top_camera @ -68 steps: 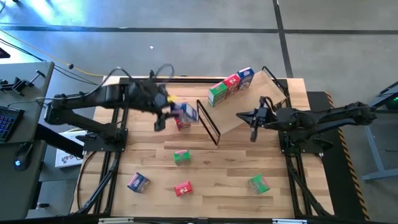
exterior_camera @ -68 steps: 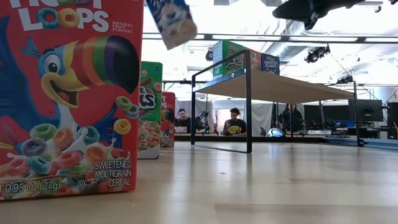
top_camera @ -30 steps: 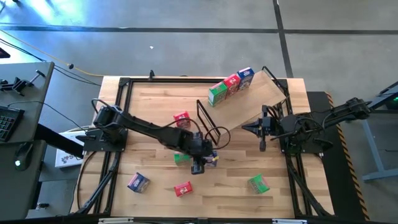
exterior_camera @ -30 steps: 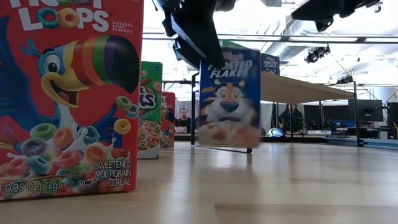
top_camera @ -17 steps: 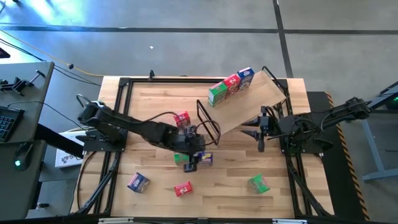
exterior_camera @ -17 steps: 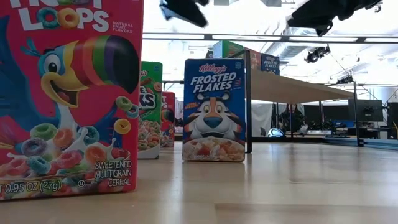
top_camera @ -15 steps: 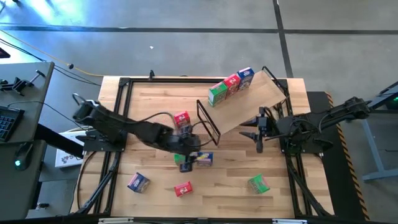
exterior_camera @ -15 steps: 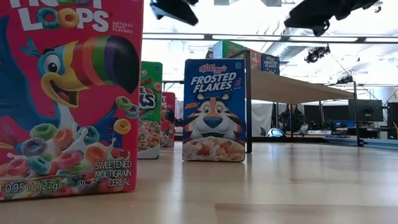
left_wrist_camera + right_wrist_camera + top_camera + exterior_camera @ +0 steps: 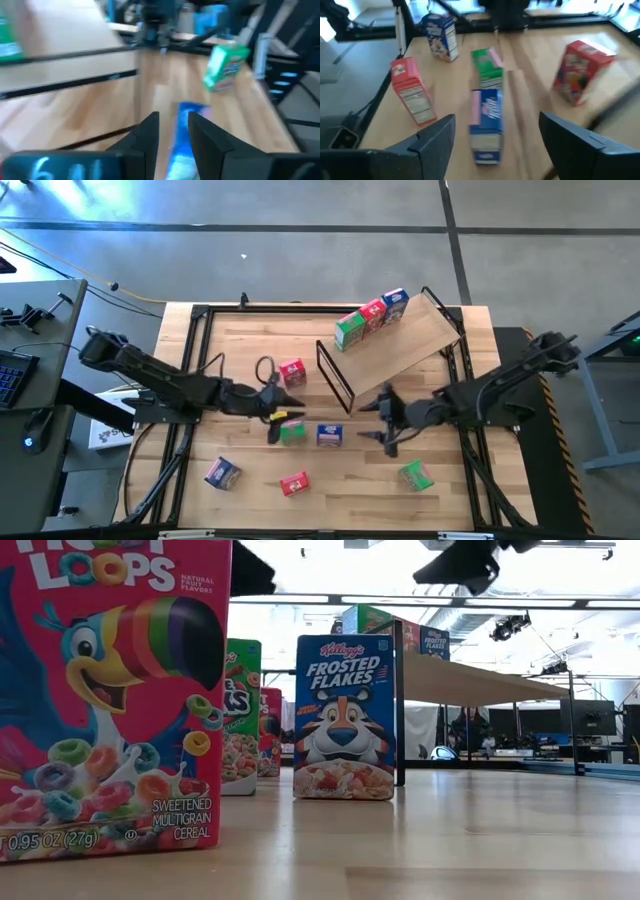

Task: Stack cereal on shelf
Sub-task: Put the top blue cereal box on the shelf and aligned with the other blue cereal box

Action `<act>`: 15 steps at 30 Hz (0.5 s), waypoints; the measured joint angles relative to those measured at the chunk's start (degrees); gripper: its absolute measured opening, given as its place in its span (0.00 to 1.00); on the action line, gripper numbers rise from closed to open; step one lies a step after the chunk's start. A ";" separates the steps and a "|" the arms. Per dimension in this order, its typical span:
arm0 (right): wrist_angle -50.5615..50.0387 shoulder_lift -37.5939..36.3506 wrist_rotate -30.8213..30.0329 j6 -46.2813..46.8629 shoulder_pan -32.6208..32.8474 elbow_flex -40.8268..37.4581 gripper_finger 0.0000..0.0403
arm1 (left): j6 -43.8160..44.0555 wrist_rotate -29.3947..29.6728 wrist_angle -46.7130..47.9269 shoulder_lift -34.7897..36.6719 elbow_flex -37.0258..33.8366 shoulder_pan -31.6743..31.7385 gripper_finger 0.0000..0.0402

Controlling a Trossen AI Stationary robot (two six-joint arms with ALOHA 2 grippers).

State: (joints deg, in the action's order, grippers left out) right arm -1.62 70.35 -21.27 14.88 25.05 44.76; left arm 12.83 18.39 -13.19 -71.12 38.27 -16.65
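A blue cereal box (image 9: 328, 436) stands upright on its base on the table (image 9: 344, 718). My left gripper (image 9: 280, 418) hovers left of it, next to a green box (image 9: 291, 433), fingers a narrow gap apart (image 9: 172, 132) and holding nothing. My right gripper (image 9: 384, 423) hangs open to the right of the blue box (image 9: 487, 122), its fingers well apart and clear of it. The tilted shelf (image 9: 410, 345) carries a green (image 9: 349, 330), a red (image 9: 373, 315) and a blue box (image 9: 395, 303) on its far edge.
Loose boxes on the table: red (image 9: 292, 370) left of the shelf frame, blue (image 9: 221, 473), red (image 9: 294, 483) and green (image 9: 415, 475) near the front. The shelf's black wire frame (image 9: 335, 375) stands just behind the blue box. People sit in the room beyond.
My left gripper has set the blue box upright on the table, let go of it and drawn back toward the table's left edge. My right gripper has moved from beside the shelf toward the table's near-left, closing in on the blue box, which now stands still.
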 joint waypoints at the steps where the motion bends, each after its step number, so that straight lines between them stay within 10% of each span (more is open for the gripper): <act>1: -2.26 2.02 0.30 0.93 0.19 2.17 0.69 | -0.64 0.37 -1.74 0.40 -1.09 0.53 0.22; 15: -38.63 29.47 5.03 8.21 -3.73 37.87 0.69 | 0.14 10.60 -6.28 4.17 -7.51 5.44 0.21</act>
State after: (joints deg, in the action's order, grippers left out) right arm -40.25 99.81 -16.24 23.09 21.32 82.63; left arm 12.97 28.99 -19.46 -66.95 30.76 -11.20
